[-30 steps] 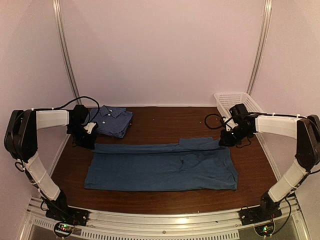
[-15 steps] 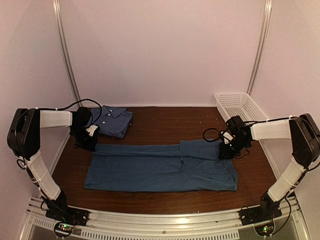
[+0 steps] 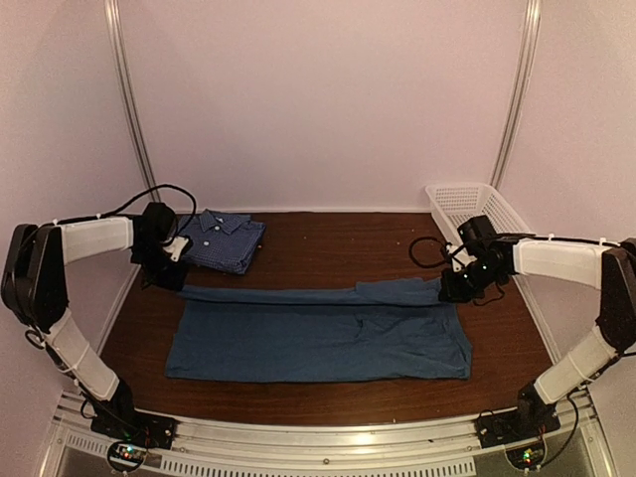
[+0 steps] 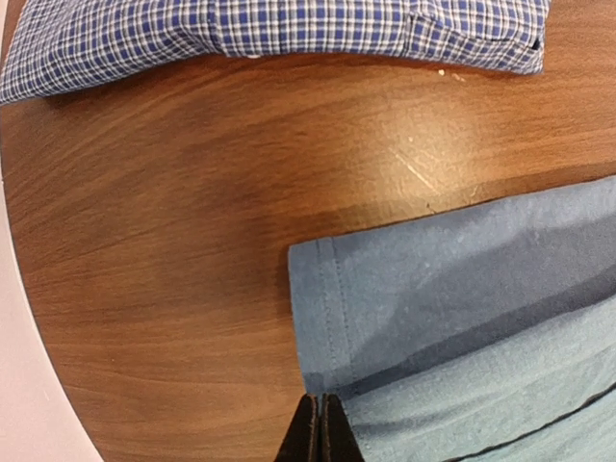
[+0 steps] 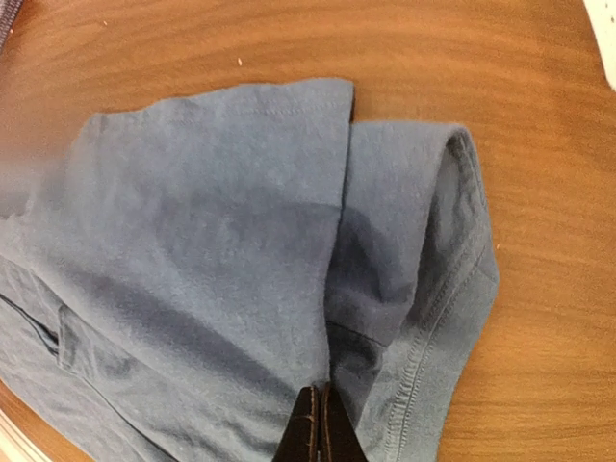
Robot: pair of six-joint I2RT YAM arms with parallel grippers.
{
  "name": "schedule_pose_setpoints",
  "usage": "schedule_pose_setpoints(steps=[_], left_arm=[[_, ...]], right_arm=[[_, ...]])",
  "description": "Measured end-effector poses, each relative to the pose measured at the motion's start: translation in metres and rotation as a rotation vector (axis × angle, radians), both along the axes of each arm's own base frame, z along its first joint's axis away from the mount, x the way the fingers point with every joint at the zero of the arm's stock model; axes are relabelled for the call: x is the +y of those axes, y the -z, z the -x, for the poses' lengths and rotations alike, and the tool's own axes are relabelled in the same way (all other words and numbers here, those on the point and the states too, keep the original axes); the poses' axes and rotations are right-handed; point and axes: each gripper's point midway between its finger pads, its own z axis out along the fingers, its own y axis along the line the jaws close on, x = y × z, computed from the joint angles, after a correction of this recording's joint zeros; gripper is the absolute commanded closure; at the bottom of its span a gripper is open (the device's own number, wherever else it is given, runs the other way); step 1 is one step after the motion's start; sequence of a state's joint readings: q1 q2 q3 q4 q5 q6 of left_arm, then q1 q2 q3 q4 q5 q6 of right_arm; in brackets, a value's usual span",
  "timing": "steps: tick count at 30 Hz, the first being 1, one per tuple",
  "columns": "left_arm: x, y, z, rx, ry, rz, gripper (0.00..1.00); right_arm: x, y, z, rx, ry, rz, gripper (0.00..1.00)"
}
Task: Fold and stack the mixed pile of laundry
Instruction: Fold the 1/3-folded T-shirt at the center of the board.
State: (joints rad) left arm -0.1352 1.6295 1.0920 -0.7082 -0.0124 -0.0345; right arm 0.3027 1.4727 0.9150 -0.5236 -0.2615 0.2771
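Note:
A plain teal-blue t-shirt (image 3: 318, 338) lies spread wide across the middle of the table, its far edge doubled over in a long strip. My left gripper (image 3: 177, 284) is shut on the t-shirt's far-left corner; in the left wrist view the hem (image 4: 332, 318) runs into the shut left gripper (image 4: 320, 428). My right gripper (image 3: 449, 292) is shut on the far-right end, where a sleeve (image 5: 414, 221) overlaps the body (image 5: 212, 221) just ahead of the shut right gripper (image 5: 318, 423). The blue-and-white checked shirt (image 3: 227, 241) sits folded at the far left (image 4: 269, 29).
A white lattice basket (image 3: 467, 202) stands at the far right against the wall, close behind my right arm. Brown wooden table (image 3: 338, 243) shows between the two garments. Pale walls close in the left, back and right sides.
The right gripper dipped toward the near side half a second ago and has moved back again. The left gripper shifted slightly. The t-shirt's far edge now runs straighter between the two grippers.

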Motion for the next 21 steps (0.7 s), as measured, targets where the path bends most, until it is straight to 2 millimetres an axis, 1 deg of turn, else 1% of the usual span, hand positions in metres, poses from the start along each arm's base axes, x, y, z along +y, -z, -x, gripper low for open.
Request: schedule_pose_setpoints(steps=[4, 6, 7, 10, 12, 13, 15, 17, 19, 21], left_arm=[[-0.001, 0.007, 0.004, 0.022, 0.007, -0.007, 1.0], [-0.002, 0.013, 0.005, 0.04, 0.009, -0.015, 1.0], [-0.002, 0.017, 0.005, 0.05, 0.011, -0.019, 0.97], [-0.002, 0.03, 0.009, 0.091, 0.017, -0.041, 0.8], [0.001, 0.033, 0.012, 0.106, 0.014, -0.064, 0.69], [0.003, 0.031, 0.012, 0.104, 0.009, -0.07, 0.65], [0.003, 0.022, 0.01, 0.076, 0.006, -0.067, 0.58], [0.0, 0.006, 0.007, 0.026, 0.008, -0.045, 0.54], [-0.008, -0.02, 0.001, -0.055, 0.02, 0.006, 0.5], [-0.022, -0.049, -0.007, -0.154, 0.047, 0.068, 0.49]], right_arm=[[-0.005, 0.025, 0.018, 0.073, 0.009, 0.018, 1.0], [-0.007, 0.035, 0.023, 0.103, 0.011, 0.026, 1.0], [-0.007, 0.039, 0.025, 0.115, 0.012, 0.029, 0.99], [-0.008, 0.05, 0.026, 0.144, 0.013, 0.037, 0.76], [-0.009, 0.051, 0.027, 0.152, 0.013, 0.044, 0.63], [-0.009, 0.049, 0.027, 0.149, 0.014, 0.045, 0.58], [-0.01, 0.043, 0.027, 0.138, 0.018, 0.045, 0.52], [-0.009, 0.029, 0.021, 0.106, 0.018, 0.039, 0.48], [-0.005, 0.007, 0.007, 0.047, 0.014, 0.026, 0.51], [0.0, -0.014, -0.012, -0.014, 0.01, 0.012, 0.54]])
